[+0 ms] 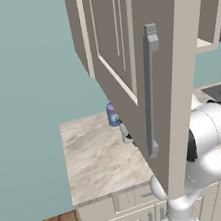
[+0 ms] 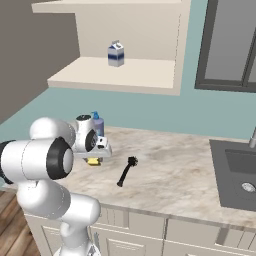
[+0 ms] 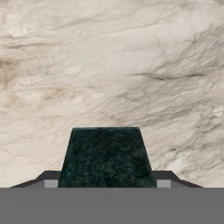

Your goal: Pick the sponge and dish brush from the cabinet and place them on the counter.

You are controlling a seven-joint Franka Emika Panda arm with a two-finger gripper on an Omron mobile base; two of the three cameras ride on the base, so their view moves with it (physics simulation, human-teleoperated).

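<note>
Sponge (image 3: 107,157) clamped in gripper (image 3: 107,183) above marbled counter (image 3: 109,65); dish brush (image 2: 127,170) lying on counter.

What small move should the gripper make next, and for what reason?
Probably lower a little and open: the gripper holds the sponge just above the bare counter, and the dish brush already lies there beside it.

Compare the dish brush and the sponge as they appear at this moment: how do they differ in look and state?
The dish brush is black, long and thin; the sponge is a blocky pad, dark green on top in the hand view.
The dish brush lies free on the counter; the sponge sits between the fingers of the gripper, just above the counter.
Both are out of the cabinet.
</note>
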